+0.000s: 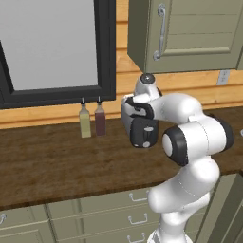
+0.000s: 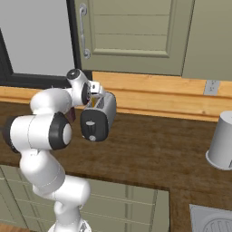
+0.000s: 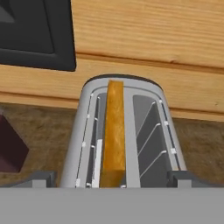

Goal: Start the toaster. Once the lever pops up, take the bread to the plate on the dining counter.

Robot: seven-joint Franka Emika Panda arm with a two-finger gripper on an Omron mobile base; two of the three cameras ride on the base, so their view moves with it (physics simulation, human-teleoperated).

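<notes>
While the arm folds over the long dark wooden worktop (image 1: 57,161), room layout left to right: black-framed window (image 1: 52,47) on the back wall, two bottles under it, pale olive one (image 1: 85,121) a small gap from a dark red one (image 1: 99,119), then the toaster (image 2: 99,117), then a grey-green wall cabinet (image 1: 190,33) above with a metal handle. Wood-plank backsplash (image 2: 154,97) runs behind, socket (image 2: 211,87) to the right. Further right in the right base view a grey cylindrical canister (image 2: 223,140) stands on the worktop, well apart from the toaster. Drawers (image 1: 95,218) with small handles sit below the top.

Toaster's black end panel faces the base. Bread (image 3: 114,131) stands upright in the left slot, crust edge up; right slot shows bare wire guides. Gripper (image 3: 112,180) hangs just above the toaster top, fingertips spread wide to either side of the body, holding nothing.
</notes>
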